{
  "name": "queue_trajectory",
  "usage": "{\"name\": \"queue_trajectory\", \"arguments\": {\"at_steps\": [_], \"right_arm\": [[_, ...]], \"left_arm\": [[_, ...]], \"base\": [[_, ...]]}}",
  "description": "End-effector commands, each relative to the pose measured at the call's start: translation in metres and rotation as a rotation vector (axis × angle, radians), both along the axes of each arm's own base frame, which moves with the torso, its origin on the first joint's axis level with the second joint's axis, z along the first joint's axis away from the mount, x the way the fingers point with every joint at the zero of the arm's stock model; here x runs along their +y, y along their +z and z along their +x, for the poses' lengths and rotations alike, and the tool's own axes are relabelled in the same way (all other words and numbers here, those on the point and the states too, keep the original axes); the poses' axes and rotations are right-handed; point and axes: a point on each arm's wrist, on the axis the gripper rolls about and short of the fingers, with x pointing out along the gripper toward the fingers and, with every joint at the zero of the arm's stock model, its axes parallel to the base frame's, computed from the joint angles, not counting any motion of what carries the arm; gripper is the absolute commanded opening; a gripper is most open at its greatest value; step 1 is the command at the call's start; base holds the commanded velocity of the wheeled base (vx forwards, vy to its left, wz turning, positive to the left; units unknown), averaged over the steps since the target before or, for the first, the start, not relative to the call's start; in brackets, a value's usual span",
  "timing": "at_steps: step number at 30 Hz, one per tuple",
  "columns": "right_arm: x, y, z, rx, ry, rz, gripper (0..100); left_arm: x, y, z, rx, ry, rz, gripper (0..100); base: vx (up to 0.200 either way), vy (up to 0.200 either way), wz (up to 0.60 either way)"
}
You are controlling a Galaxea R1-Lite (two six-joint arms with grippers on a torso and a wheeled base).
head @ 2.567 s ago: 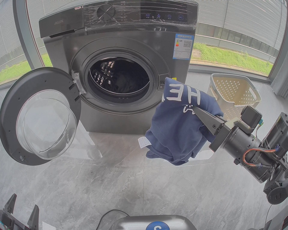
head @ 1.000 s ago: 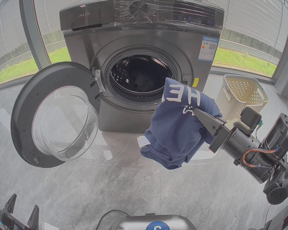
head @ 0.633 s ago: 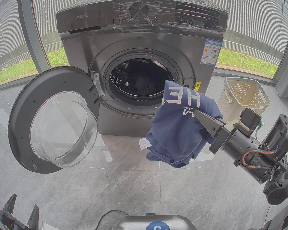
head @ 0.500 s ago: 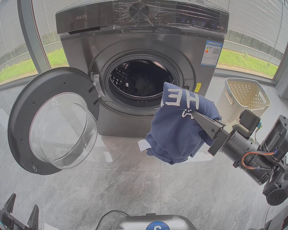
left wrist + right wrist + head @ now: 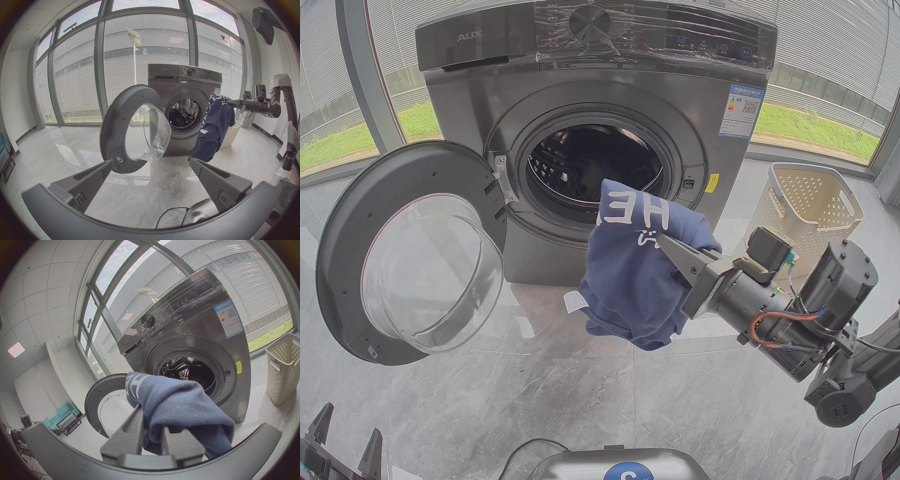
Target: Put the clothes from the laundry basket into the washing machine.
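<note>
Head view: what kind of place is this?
Likely a lab or showroom laundry mock-up, not a home: washing machine with film-wrapped panel, laundry basket beside it, floor-to-ceiling windows.

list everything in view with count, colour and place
washing machine: one, dark grey, straight ahead in front of the windows
door: one, dark grey rim with a clear glass bowl, swung open on the robot's left of the machine
shirt: one, blue with white lettering, hanging in the air in front of the drum opening
laundry basket: one, cream, on the floor to the robot's right of the machine
windows: several, dark frames, behind the machine
floor: grey marbled tiles
right gripper: one, dark grey, shut on the shirt in front of the machine
left gripper: one, dark grey, open, low on the robot's left, holding nothing
</note>
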Motion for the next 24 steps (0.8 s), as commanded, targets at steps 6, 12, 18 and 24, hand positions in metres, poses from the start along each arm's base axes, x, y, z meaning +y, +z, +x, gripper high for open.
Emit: {"name": "queue_trajectory", "arguments": {"at_steps": [6, 12, 18, 24], "right_arm": [[0.04, -0.027, 0.026, 0.008, 0.039, -0.02, 0], [0.055, -0.019, 0.046, -0.035, 0.055, 0.012, 0], [0.057, -0.004, 0.054, -0.072, 0.064, 0.039, 0], [0.061, 0.013, 0.058, -0.108, 0.067, 0.072, 0]], "left_arm": [[-0.009, 0.079, -0.015, -0.234, -0.288, 0.036, 100], [-0.012, 0.076, 0.03, 0.058, -0.489, 0.044, 100], [-0.009, 0.079, 0.068, 0.174, -0.551, 0.036, 100], [-0.019, 0.078, 0.129, 0.242, -0.621, 0.004, 100]], "base": [[0.0, 0.0, 0.0], [0.0, 0.0, 0.0], [0.0, 0.0, 0.0], [0.0, 0.0, 0.0]]}}
